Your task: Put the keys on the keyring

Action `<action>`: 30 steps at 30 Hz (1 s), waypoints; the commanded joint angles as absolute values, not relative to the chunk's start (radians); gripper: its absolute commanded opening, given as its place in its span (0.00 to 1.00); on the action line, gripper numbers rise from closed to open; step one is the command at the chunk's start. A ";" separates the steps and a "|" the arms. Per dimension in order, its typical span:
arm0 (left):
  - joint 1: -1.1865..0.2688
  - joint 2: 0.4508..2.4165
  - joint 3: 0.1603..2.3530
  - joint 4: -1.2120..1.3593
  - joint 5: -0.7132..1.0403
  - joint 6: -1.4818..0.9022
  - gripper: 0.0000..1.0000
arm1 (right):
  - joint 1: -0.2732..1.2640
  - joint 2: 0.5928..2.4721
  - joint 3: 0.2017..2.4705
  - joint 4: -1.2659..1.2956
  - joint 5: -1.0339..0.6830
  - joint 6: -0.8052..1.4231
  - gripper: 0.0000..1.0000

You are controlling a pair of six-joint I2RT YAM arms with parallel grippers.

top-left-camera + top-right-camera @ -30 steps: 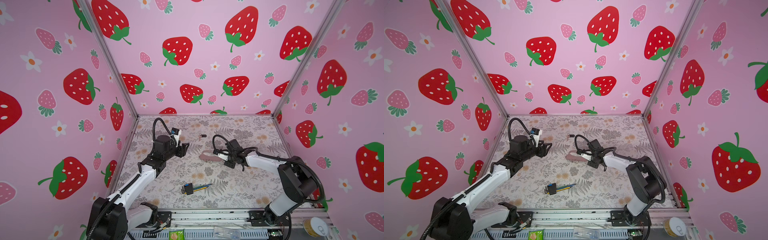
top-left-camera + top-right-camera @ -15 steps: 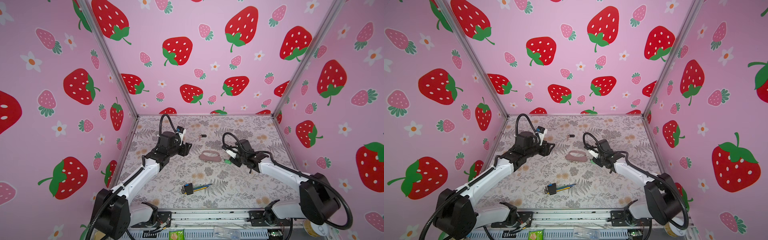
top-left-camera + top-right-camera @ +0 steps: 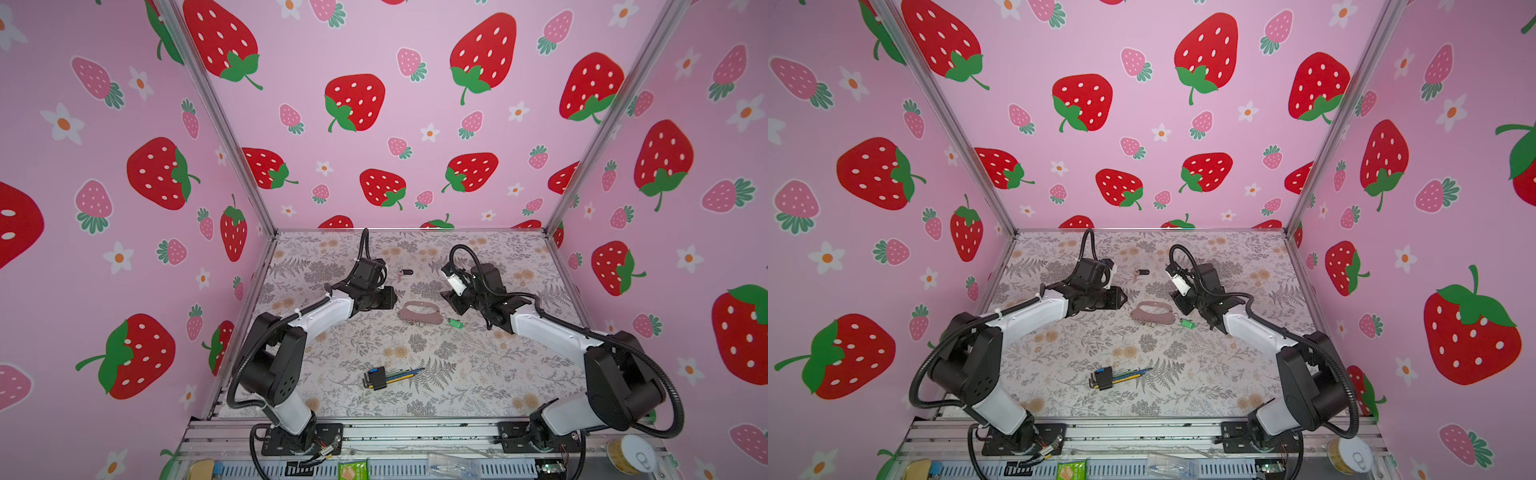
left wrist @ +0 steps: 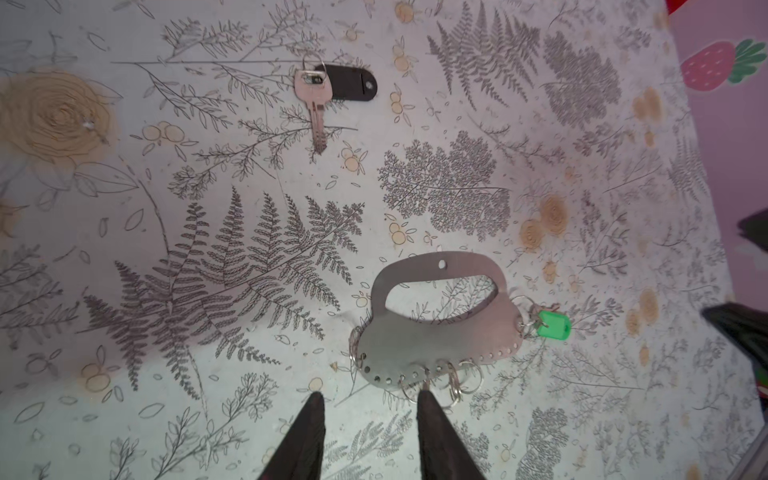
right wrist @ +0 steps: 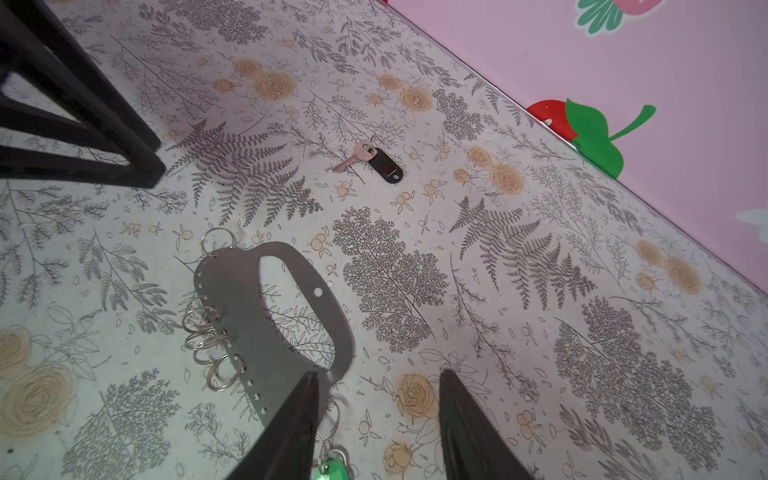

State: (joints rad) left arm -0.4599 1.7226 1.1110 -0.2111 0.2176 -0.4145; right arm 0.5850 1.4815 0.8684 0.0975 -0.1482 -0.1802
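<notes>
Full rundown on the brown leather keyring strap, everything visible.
The brown leather-like keyring strap lies flat and loose on the floral table. It has a handle-shaped cutout, one small hole in the handle, a punched row along its curved edge and several silvery split rings. The green-tagged key sits at one end.

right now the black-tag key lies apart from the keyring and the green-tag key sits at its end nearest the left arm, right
Wrong arm: the green-tag key sits at the end of the keyring nearest the right arm, in both top views. The black-tag key does lie apart from it.
</notes>
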 commanded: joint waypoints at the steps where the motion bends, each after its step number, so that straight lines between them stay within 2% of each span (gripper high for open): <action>1: -0.477 1.808 1.224 -0.301 0.278 -0.484 0.35 | 0.586 1.462 0.837 0.143 -0.198 -0.151 0.48; 9: -0.503 1.926 1.316 -0.401 0.253 -0.492 0.31 | 0.586 1.434 0.796 0.132 -0.226 -0.189 0.47; 21: -0.508 1.918 1.274 -0.395 0.172 -0.516 0.37 | 0.586 1.463 0.807 0.116 -0.259 -0.202 0.45; 30: -0.505 1.954 1.307 -0.412 0.181 -0.487 0.32 | 0.586 1.482 0.816 0.106 -0.259 -0.190 0.44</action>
State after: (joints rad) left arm -0.5041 1.9255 1.2743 -0.3729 0.1909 -0.4938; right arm 0.5850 1.4654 0.8009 0.1154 -0.2451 -0.2024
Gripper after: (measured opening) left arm 0.325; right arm 0.437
